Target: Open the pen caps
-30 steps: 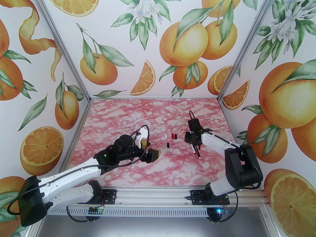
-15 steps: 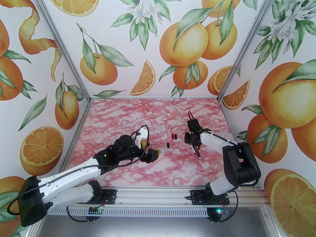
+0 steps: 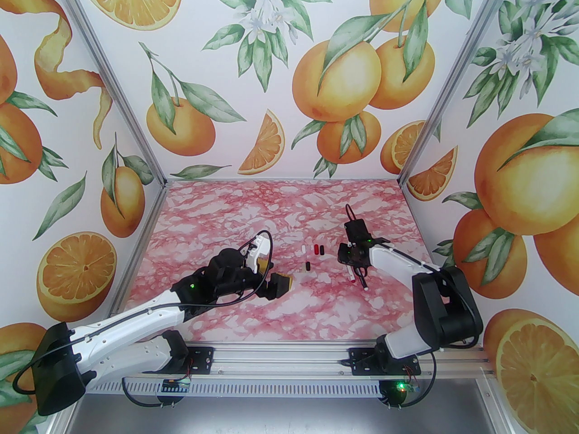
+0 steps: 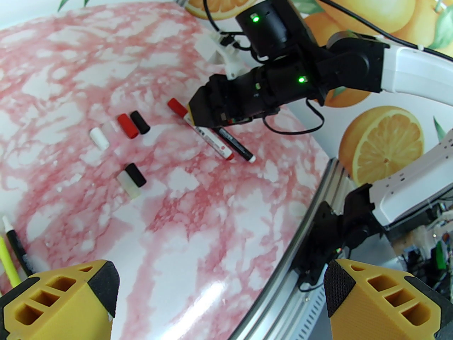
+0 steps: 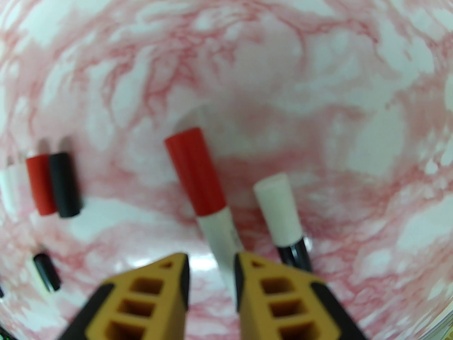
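A white pen (image 5: pixel 221 236) with a red cap (image 5: pixel 194 172) lies on the pink marbled table, its barrel between the fingers of my right gripper (image 5: pixel 211 260). The jaws stand narrowly apart: the right finger touches the barrel and a gap shows on the left. Beside it lies a black pen (image 5: pixel 295 255) with a white end. Loose pen caps sit to the left: white (image 4: pixel 98 138), red (image 4: pixel 127 126), black (image 4: pixel 140 122), another black (image 4: pixel 135 175) and a pale one (image 4: pixel 128 186). My left gripper (image 4: pixel 221 289) hovers wide open and empty, nearer than the caps.
A yellow pen (image 4: pixel 9 260) and a black pen with a white tip (image 4: pixel 14 239) lie close to my left fingers. In the top external view the right gripper (image 3: pixel 355 271) is right of the loose caps (image 3: pixel 315 248), and the printed walls enclose the table (image 3: pixel 289 206).
My right jaws have narrowed around the red-capped pen's barrel, and the pen's near end has shifted slightly left. The left arm has not moved.
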Action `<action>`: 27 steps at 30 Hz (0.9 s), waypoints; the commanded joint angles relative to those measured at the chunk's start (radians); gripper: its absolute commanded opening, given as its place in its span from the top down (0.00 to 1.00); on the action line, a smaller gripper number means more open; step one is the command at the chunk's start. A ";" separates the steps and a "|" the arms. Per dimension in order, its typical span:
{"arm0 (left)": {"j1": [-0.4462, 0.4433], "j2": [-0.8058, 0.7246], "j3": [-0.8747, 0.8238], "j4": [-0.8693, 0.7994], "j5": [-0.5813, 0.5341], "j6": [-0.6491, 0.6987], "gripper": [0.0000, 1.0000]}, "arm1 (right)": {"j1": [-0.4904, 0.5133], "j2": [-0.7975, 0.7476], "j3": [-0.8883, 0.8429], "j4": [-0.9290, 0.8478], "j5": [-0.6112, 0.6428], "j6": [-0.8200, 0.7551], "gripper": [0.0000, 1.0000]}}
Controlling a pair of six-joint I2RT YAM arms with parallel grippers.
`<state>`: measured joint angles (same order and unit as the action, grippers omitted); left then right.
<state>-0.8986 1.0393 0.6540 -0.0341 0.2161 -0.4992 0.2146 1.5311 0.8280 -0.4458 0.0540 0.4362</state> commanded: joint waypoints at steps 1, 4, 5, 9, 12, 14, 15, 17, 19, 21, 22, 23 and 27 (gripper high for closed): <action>0.004 -0.025 -0.011 0.012 -0.004 -0.014 0.00 | 0.001 -0.013 -0.006 0.010 0.037 -0.008 0.72; 0.003 -0.028 -0.011 0.011 -0.003 -0.013 0.00 | 0.000 0.010 0.002 0.004 0.043 -0.007 0.71; 0.003 -0.029 -0.013 0.011 -0.004 -0.014 0.00 | 0.000 0.018 0.005 0.002 0.043 -0.007 0.70; 0.004 -0.033 -0.016 0.003 -0.005 -0.017 0.00 | 0.000 0.043 0.013 0.004 0.047 -0.007 0.69; 0.003 -0.037 -0.020 0.002 -0.009 -0.017 0.00 | 0.001 0.066 0.020 0.002 0.040 -0.010 0.69; 0.003 -0.038 -0.021 0.004 -0.011 -0.019 0.00 | 0.000 0.081 0.022 0.004 0.035 -0.013 0.69; 0.002 -0.038 -0.021 0.005 -0.010 -0.020 0.00 | 0.001 0.088 0.025 0.004 0.033 -0.013 0.69; 0.003 -0.036 -0.021 0.008 -0.009 -0.019 0.00 | 0.002 0.098 0.027 0.009 0.028 -0.015 0.69; 0.001 -0.035 -0.020 0.011 -0.006 -0.020 0.00 | 0.009 0.108 0.032 0.010 0.024 -0.016 0.70; 0.002 -0.029 -0.017 0.012 -0.002 -0.019 0.00 | 0.023 0.118 0.039 0.009 0.029 -0.015 0.71; 0.001 -0.026 -0.017 0.013 0.000 -0.019 0.00 | 0.030 0.124 0.044 0.007 0.037 -0.013 0.72; 0.001 -0.025 -0.017 0.013 0.003 -0.019 0.00 | 0.037 0.131 0.049 0.006 0.043 -0.013 0.73; 0.001 -0.031 -0.018 0.008 -0.001 -0.024 0.00 | 0.061 0.149 0.065 -0.002 0.071 -0.004 0.79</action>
<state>-0.8989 1.0214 0.6437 -0.0341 0.2104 -0.5182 0.2516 1.6508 0.8684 -0.4625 0.1108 0.4332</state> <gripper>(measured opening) 0.996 0.218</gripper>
